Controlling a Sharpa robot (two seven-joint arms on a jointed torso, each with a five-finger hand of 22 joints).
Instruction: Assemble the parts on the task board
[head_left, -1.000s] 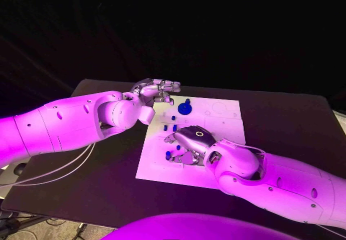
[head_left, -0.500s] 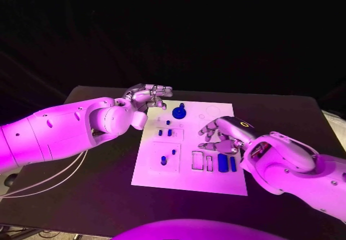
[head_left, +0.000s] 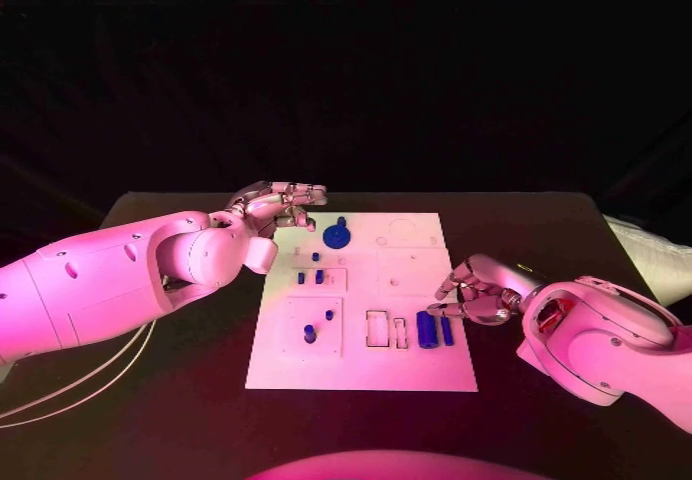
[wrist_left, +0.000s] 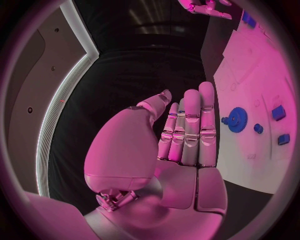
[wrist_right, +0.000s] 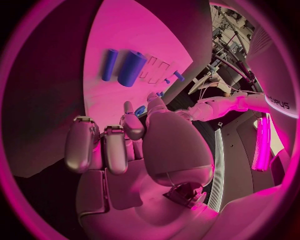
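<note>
On a black table (head_left: 173, 400), a white task board (head_left: 368, 365) lies between the robot's two arms. Nearest the camera on the board, a small blue part (head_left: 307, 331) stands in a square recess, and two outlined slots sit beside a wide blue block (head_left: 427, 325) and a slimmer blue bar (head_left: 446, 331) lying side by side. At the board's right edge the right hand (head_left: 473, 290) hovers just beside those two pieces, its fingers (wrist_right: 103, 145) curled loosely inward with nothing in its grasp. Farther up the board, small blue pegs (head_left: 310, 278) stand in a rectangular recess. Beyond them a blue gear (head_left: 338, 236) sits near the far edge, next to faint circular outlines. The left hand (head_left: 274, 210) hangs over the far left corner of the board, near the gear, its fingers (wrist_left: 190, 127) held straight and close together, palm empty. Lettering on the robot's body (wrist_right: 240, 102) in the right wrist view is too cropped to read with certainty.
</note>
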